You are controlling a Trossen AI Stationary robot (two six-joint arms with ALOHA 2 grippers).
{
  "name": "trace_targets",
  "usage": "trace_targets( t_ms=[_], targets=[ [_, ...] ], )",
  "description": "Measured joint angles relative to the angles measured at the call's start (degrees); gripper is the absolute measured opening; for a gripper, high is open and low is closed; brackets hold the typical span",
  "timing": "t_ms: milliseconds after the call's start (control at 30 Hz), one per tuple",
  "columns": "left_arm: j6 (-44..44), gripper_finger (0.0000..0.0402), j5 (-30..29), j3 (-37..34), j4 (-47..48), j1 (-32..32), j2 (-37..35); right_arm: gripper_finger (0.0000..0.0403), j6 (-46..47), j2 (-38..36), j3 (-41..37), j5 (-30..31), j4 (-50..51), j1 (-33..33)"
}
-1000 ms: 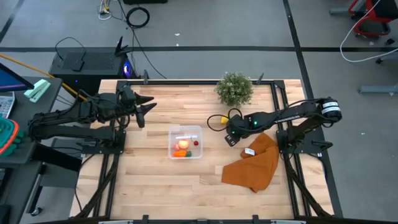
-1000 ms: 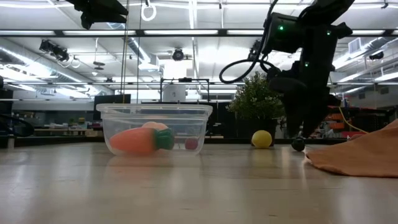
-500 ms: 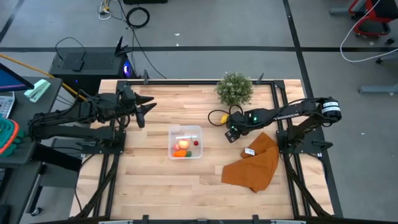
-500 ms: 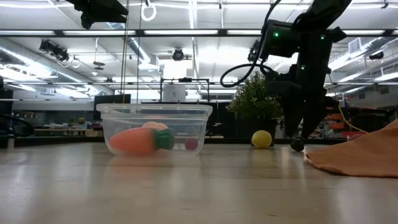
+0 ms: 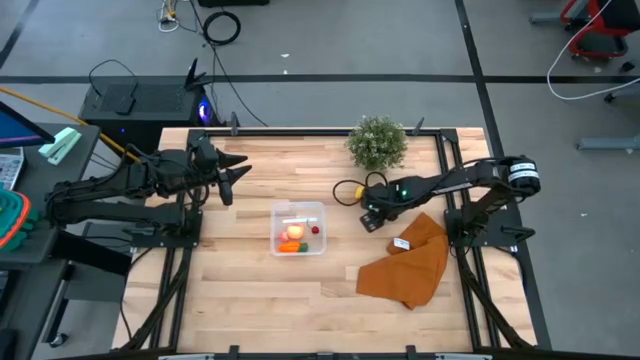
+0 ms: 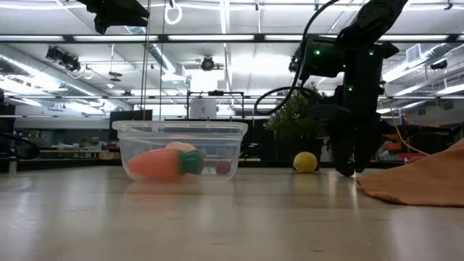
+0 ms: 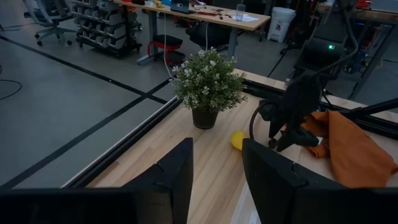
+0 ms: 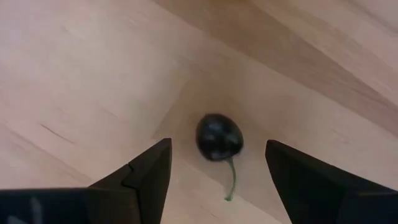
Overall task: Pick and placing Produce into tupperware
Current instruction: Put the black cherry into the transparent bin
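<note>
**Even light overhead, heavy backlight at table height**

From above, the wooden table (image 5: 250,270) is lit evenly and softly, with only faint shadows under the arms and the orange cloth (image 5: 410,265). At table height the ceiling strip lights (image 6: 217,36) glare white and put the right arm (image 6: 355,94) into near silhouette; the near tabletop is blurred, while the clear container (image 6: 181,148) catches pale highlights along its rim. The left wrist view is dim, its two fingers (image 7: 180,180) dark and out of focus, the potted plant (image 7: 208,81) sharp. The right wrist view is warm and bright; a dark cherry (image 8: 219,138) sits slightly soft, and the fingers (image 8: 140,177) are blurred
</note>
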State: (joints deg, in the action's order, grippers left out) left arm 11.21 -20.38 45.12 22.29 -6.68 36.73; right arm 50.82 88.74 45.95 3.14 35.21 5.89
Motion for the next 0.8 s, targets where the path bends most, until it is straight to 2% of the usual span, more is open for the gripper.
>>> trace_targets(
  t_ms=[300, 800],
  targets=[
    [0.12, 0.0143, 0.0, 0.0, 0.01, -0.01, 0.02, 0.0214, 0.17, 0.46, 0.0, 0.33, -1.89, 0.0],
    [0.08, 0.014, 0.0, 0.0, 0.01, 0.0, 0.01, 0.0111, 0.14, 0.46, 0.0, -0.31, -1.94, 0.0]
  ],
)
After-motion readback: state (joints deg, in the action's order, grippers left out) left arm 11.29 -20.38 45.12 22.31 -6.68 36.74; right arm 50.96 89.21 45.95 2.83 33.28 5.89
